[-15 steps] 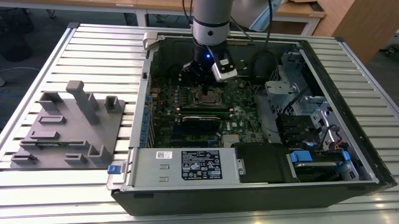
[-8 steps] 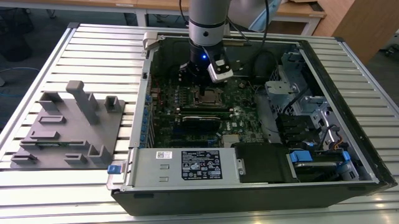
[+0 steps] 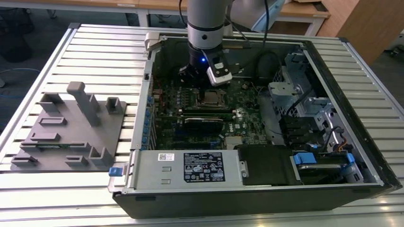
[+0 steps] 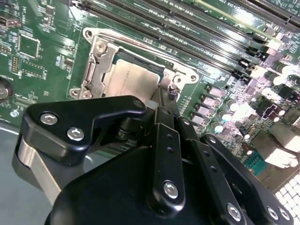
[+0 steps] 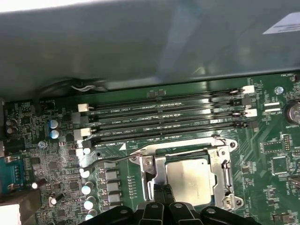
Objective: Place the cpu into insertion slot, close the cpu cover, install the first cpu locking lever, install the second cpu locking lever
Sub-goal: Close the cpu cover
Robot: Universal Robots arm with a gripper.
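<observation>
Slatted metal table point(image 3: 94, 42) with an open computer case point(image 3: 353, 184) lying flat on it, so the arm point(image 3: 205, 19) can reach straight down to the green board point(image 5: 276, 159). The gripper point(image 4: 164, 96) sits right at the edge of the slot point(image 5: 228, 176), fingers point(image 5: 161, 192) pulled together into one narrow tip, I'd guess for nudging the thin wire lever point(image 5: 115, 159) rather than carrying anything. The cover point(image 5: 157, 171) looks folded down, and the cpu point(image 5: 190, 180) sits in the slot, showing through the cut-out. The gripper's own body hides what the tip actually touches, and I can't call whether the lever is latched.
</observation>
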